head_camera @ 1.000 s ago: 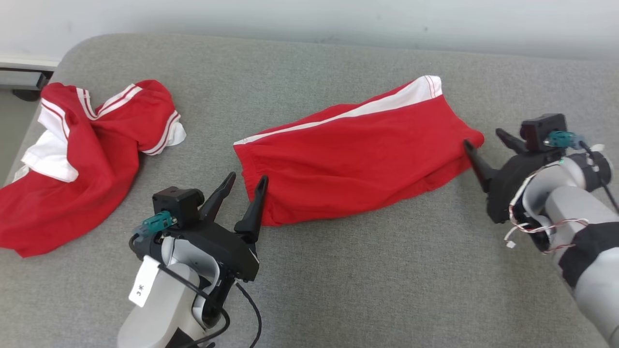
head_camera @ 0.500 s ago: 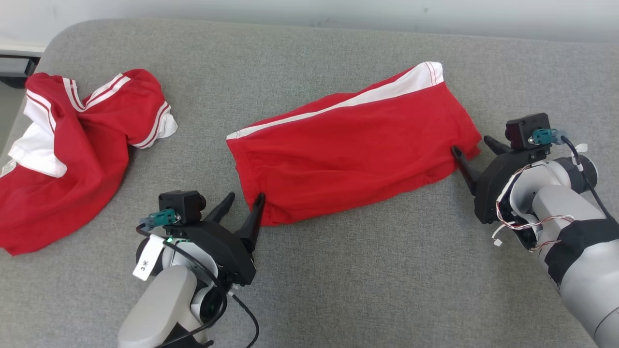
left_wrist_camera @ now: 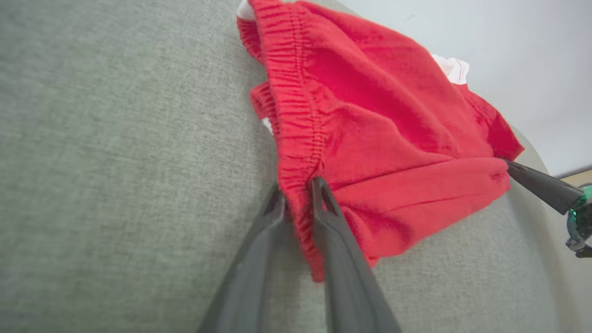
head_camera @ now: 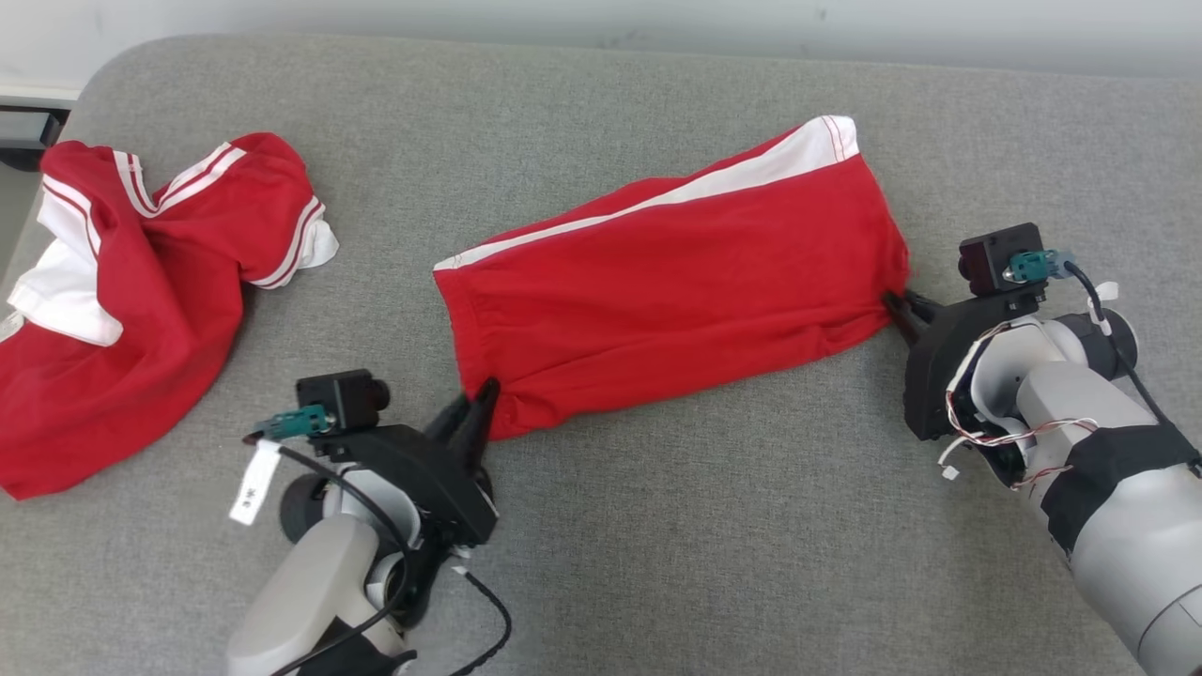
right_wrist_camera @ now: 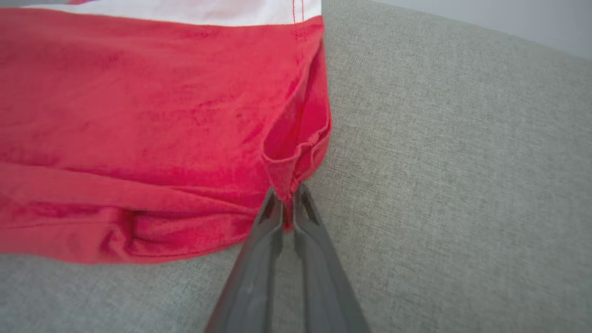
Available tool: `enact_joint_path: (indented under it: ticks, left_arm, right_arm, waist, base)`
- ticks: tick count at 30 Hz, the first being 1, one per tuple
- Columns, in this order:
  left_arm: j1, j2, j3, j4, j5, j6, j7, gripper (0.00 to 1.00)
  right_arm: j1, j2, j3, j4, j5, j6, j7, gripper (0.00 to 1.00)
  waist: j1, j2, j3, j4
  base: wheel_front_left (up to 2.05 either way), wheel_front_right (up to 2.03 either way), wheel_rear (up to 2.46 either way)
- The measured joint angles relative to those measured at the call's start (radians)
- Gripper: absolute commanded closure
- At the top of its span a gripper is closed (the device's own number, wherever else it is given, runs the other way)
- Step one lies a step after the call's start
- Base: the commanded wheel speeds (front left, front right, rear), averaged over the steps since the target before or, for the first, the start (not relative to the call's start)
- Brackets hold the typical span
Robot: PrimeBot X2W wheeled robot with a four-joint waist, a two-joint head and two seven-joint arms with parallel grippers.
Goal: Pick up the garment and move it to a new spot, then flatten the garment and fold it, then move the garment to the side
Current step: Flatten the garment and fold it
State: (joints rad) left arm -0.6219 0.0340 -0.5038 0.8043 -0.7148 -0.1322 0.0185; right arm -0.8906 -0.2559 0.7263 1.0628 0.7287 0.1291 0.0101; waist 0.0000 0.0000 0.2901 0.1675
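Both clamped: left gripper (head_camera: 474, 408) on red shorts (head_camera: 676, 282) waistband, right gripper (head_camera: 900, 302) on hem corner; shorts mid grey pad (head_camera: 704, 526), crumpled red jersey (head_camera: 141, 282) near left edge

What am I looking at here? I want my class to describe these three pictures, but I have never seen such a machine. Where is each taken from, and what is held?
It is a two-armed robot; each arm ends in a gripper with two long dark fingers. The wide picture comes from a camera on its head, looking down on a grey padded surface. The other two come from cameras on its wrists, looking along each gripper's fingers. Red shorts with a white stripe lie in the middle; a crumpled red and white shirt lies apart at the left. The left gripper pinches the shorts' elastic waistband; the right gripper pinches the hem at the opposite end.
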Motion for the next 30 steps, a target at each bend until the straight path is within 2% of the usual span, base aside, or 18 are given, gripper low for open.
enact_joint_path:
  ticks: [9, 18, 30]
  left_arm:
    - [-0.01, 0.005, -0.067, -0.003, -0.029, 0.001, -0.003, 1.0]
    - [0.014, 0.0, -0.091, 0.047, 0.02, 0.001, -0.054, 1.0]
    - [0.171, 0.057, -0.12, 0.042, 0.034, 0.0, -0.118, 1.0]
  right_arm:
    - [0.007, -0.009, 0.006, -0.004, 0.026, 0.0, -0.012, 1.0]
    - [0.097, -0.034, 0.007, -0.031, 0.058, 0.0, -0.09, 1.0]
    - [0.311, -0.028, 0.013, -0.103, 0.116, 0.0, -0.201, 1.0]
  waist:
    - [0.0, 0.0, -0.011, -0.005]
    - [0.0, 0.0, -0.073, -0.008]
    - [-0.0001, 0.0, -0.208, -0.058]
  base:
    - [0.0, 0.0, 0.0]
    - [0.0, 0.0, 0.0]
    - [0.0, 0.0, 0.0]
